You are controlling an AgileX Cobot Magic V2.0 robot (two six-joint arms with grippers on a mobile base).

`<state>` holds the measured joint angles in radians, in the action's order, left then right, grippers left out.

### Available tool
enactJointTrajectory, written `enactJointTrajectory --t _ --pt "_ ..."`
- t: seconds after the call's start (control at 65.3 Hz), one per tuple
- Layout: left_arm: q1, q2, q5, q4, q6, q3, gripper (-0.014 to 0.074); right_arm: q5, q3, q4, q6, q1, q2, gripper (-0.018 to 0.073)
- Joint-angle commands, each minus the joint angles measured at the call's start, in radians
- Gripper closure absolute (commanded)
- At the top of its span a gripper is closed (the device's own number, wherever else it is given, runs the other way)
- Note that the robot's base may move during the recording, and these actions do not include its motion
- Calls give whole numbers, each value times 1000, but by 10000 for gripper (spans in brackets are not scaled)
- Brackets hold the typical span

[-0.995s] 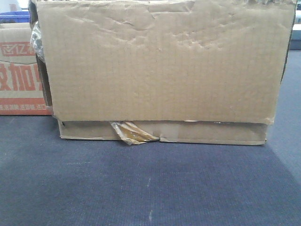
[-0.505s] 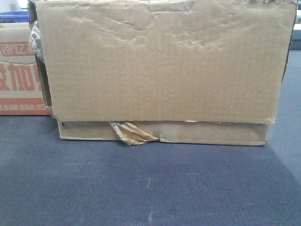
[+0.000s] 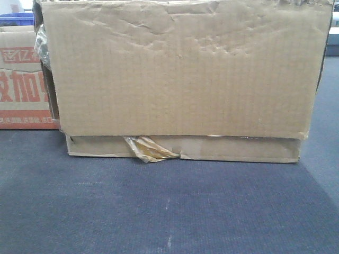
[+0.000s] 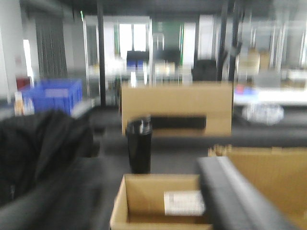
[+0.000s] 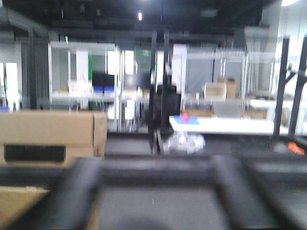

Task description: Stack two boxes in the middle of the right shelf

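Big brown cardboard box (image 3: 180,74) fills the front view, sitting flat on the dark blue-grey carpeted surface (image 3: 169,211), its face dented up top and yellowish tape (image 3: 151,150) peeling at its lower edge. Behind its left side there's a red-printed carton (image 3: 21,79) and a blue crate (image 3: 15,19). The left wrist view is all blur: an open-topped box (image 4: 144,201) below, a black bin (image 4: 139,146) beyond it. The left gripper (image 4: 235,196) is just a grey bar and the right gripper (image 5: 153,187) dark smears, so I cannot tell whether either is apart or together.

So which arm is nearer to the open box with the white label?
Left, probably. The open box lies just below the left wrist camera; the right wrist view shows only a blurred cardboard corner, perhaps not that box.
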<state>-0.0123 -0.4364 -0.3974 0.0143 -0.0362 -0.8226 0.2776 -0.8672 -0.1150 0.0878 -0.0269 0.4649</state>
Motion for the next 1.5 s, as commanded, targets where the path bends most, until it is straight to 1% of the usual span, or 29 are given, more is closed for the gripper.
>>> enactJointTrajectory --t 0.0,0.077,0.168,0.26,0.352,0.475,0.536,0.582,0.628,0.674,0.72,0.796,0.857,0.903,1.011,1.072,1.179,1.485 --pt "29 -73 -18 -14 -6 -15 45 15 -12 8 0 0 80 -15" --pt "63 -114 -18 -50 -6 -15 -11 20 -12 8 0 0 125 -10" --pt "84 -186 -43 -47 -6 -42 -3 22 -12 8 0 0 172 -10" --pt "84 -279 -121 -28 -6 -121 -3 22 -12 8 0 0 203 -10" --pt "84 -397 -229 -28 -6 -243 -3 22 -12 8 0 0 213 -10" --pt "82 -564 -374 -26 -6 -449 -3 22 -12 8 0 2 213 -10" --pt "63 -660 -476 -14 -6 -567 -3 22 -12 8 0 2 213 -10" --pt "37 -760 -609 -14 -6 -691 -3 22 -12 8 0 9 213 -10" --pt "14 -846 -699 -14 -13 -784 -3 22 -12 8 0 16 213 -10" --pt "-5 -905 -762 -14 -45 -869 -3 22 -12 8 0 22 213 -10" --pt "-25 -958 -802 6 -68 -930 -3 22 -12 8 0 24 213 -10" --pt "-53 -1040 -813 40 -115 -1012 -3 22 -12 8 0 30 213 -10" --pt "-69 -1099 -815 44 -150 -1050 -3 22 -12 8 0 30 213 -10" --pt "-82 -1137 -824 41 -175 -1062 -3 22 -12 8 0 30 213 -10" --pt "-118 -1212 -824 48 -184 -1066 -3 22 -12 8 0 30 213 -10" --pt "-134 -1255 -824 57 -212 -1066 -3 22 -12 8 0 30 213 -10" --pt "-134 -1332 -799 63 -250 -1066 -3 22 -12 8 0 30 213 -10" --pt "-134 -1494 -701 65 -250 -1066 -3 42 -12 8 0 30 213 -10"
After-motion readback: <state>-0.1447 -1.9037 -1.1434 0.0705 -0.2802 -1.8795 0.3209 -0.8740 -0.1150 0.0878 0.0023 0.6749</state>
